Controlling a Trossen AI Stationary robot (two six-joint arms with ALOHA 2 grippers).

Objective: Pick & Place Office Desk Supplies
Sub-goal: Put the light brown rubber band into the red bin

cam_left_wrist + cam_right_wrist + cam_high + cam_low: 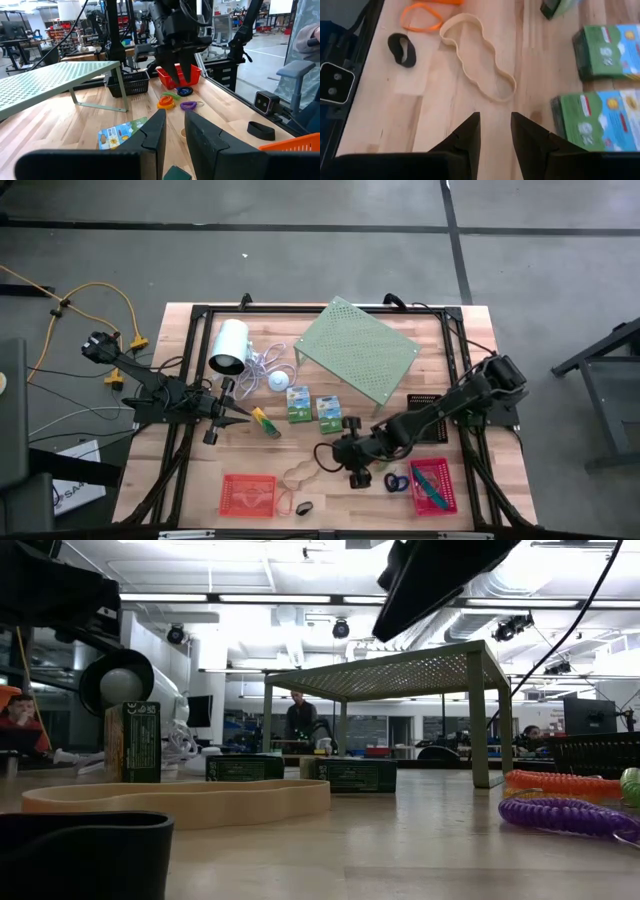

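Open-plan robotics lab, ceiling ducts

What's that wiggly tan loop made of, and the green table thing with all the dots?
The tan loop looks like matte rubber: a thin band lying flat in floppy curves. The green shelf looks like painted sheet metal, judging by its even rows of punched holes and thin, stiff legs.

Evenly bright from ceiling strip lights glaring white in the low view. Soft, short shadows under the green shelf on the wooden table. Blurred, out of focus up close: a dark band and tan loop. Slightly soft near the right gripper. Washed out beyond the red basket.
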